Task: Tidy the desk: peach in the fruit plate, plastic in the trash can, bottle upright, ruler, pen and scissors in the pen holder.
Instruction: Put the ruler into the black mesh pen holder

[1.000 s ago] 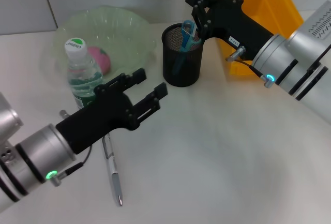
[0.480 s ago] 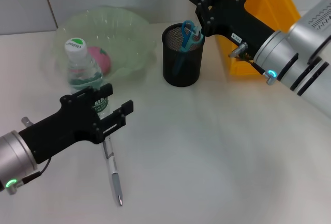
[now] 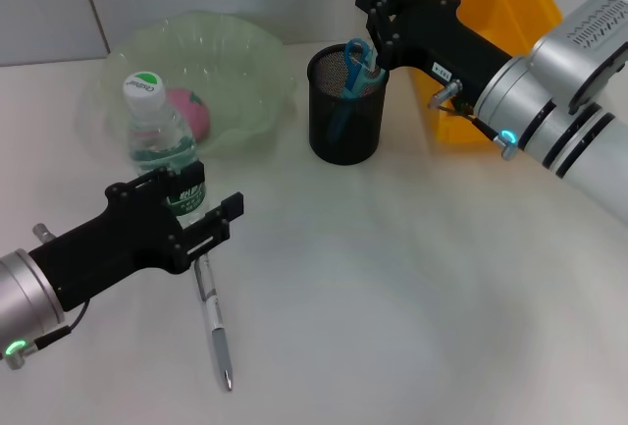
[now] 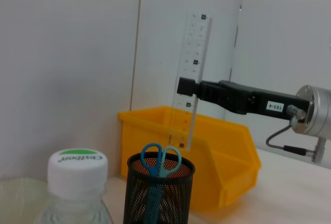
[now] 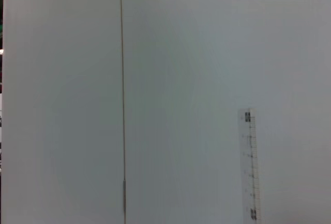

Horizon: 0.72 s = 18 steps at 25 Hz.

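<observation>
- Right gripper (image 3: 376,25), top centre of the head view, is clamped on the upright ruler (image 4: 191,79) above the pen holder (image 3: 344,104).
- Left gripper (image 3: 201,211), lower left, has its fingers apart over the pen (image 3: 214,322).

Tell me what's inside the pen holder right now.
The scissors stand in the pen holder, blue handles up. The right gripper holds the ruler upright above it, not yet inside. The holder's bottom is hidden by mesh. The pen lies on the desk.
</observation>
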Motion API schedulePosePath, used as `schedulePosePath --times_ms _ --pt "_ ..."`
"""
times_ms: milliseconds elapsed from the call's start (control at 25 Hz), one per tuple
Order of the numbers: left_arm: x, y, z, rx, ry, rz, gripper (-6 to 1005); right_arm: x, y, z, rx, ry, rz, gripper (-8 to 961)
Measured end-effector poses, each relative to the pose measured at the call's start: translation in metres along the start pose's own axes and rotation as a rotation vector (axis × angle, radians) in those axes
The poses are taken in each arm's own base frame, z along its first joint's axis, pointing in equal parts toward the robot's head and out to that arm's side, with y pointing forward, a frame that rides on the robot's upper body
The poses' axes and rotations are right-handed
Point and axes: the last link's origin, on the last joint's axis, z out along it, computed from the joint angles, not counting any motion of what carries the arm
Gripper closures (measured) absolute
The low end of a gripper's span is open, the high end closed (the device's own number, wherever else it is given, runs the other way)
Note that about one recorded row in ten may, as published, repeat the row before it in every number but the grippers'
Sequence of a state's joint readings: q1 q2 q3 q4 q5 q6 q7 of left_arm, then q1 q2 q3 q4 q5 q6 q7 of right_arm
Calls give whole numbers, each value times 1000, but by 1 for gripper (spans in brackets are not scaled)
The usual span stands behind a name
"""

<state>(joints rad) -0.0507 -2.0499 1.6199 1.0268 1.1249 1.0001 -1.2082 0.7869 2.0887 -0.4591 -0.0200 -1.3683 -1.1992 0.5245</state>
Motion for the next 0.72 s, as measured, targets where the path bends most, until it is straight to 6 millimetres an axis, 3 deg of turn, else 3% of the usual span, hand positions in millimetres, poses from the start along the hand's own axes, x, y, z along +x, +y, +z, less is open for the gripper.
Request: schedulePosePath --times_ms 720 --pt "7 2 14 -38 7 10 385 8 1 8 22 65 13 944"
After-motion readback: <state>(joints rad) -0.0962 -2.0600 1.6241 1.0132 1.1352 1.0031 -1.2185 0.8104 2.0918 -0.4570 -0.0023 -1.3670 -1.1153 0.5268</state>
